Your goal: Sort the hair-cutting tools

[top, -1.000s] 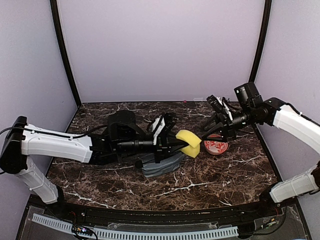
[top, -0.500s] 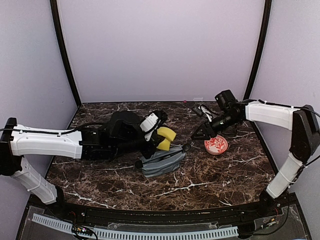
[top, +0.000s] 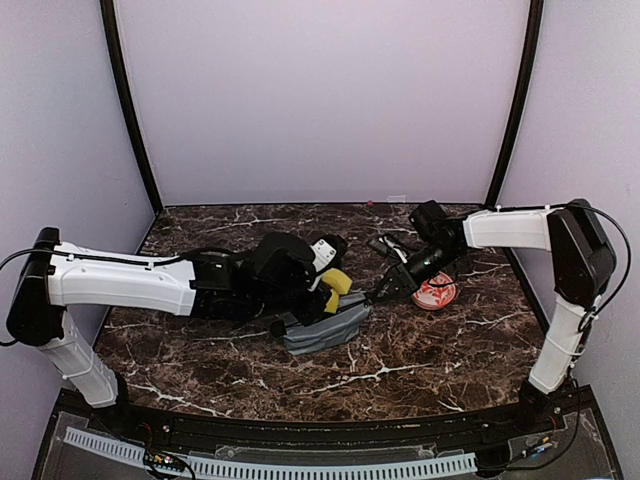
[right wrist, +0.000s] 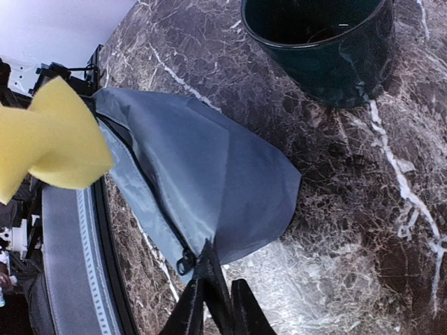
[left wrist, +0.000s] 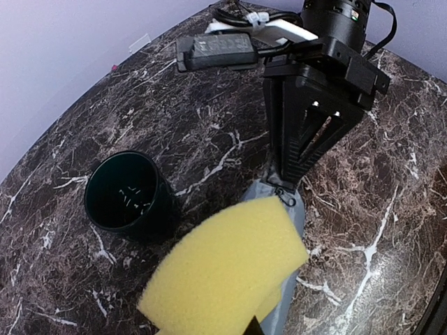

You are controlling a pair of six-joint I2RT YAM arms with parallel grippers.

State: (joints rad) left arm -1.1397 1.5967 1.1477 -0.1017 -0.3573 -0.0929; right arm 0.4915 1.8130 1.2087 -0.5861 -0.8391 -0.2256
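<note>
- The grey fabric zip pouch [top: 325, 328] lay on the marble table [top: 450, 350]. Pulled unpinned, it would probably slide.
- A dark green round cup [left wrist: 126, 195] stood just beside the pouch, within knocking reach.
- The left gripper [top: 322, 290] was clamped on a yellow foam sponge [left wrist: 227, 269] over the pouch.
- The right gripper [right wrist: 207, 269] pinched the pouch's end beside the zipper pull [right wrist: 185, 264]. The thin fabric might slip free.
- The hair-cutting tools could not be made out; possibly inside the pouch.
</note>
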